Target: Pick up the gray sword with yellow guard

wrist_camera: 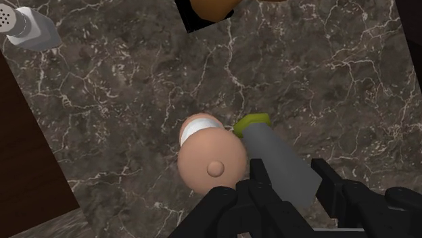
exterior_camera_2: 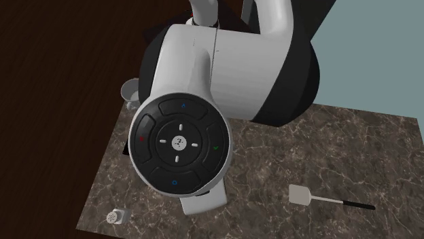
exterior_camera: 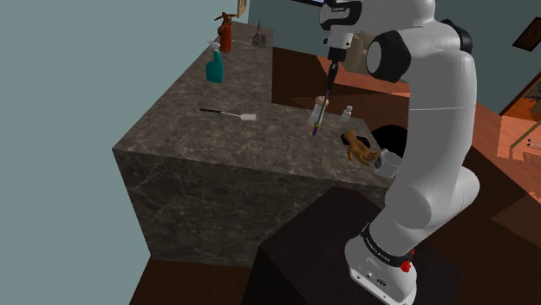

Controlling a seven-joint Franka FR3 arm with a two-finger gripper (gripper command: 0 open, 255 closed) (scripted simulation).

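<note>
My gripper [wrist_camera: 291, 181] is shut on the gray blade of the sword [wrist_camera: 276, 159], whose yellow guard [wrist_camera: 252, 123] points away from the hand toward the dark marble counter [wrist_camera: 122, 115]. In the shoulder view the gripper [exterior_camera: 335, 54] is high over the counter's right part. The sword [exterior_camera: 325, 95] hangs almost straight down from it, hilt end lowest. Whether that end touches the counter I cannot tell. A tan round-topped bottle with a white band [wrist_camera: 208, 157] stands right beside the sword.
Around it on the counter [exterior_camera: 191, 147] are a small shaker [wrist_camera: 30, 27], a brown toy figure [exterior_camera: 360, 149] and a gray cup [exterior_camera: 387, 162]. Farther off are a white-headed swatter [exterior_camera: 227, 113], a teal spray bottle [exterior_camera: 214, 65] and a red extinguisher [exterior_camera: 224, 33].
</note>
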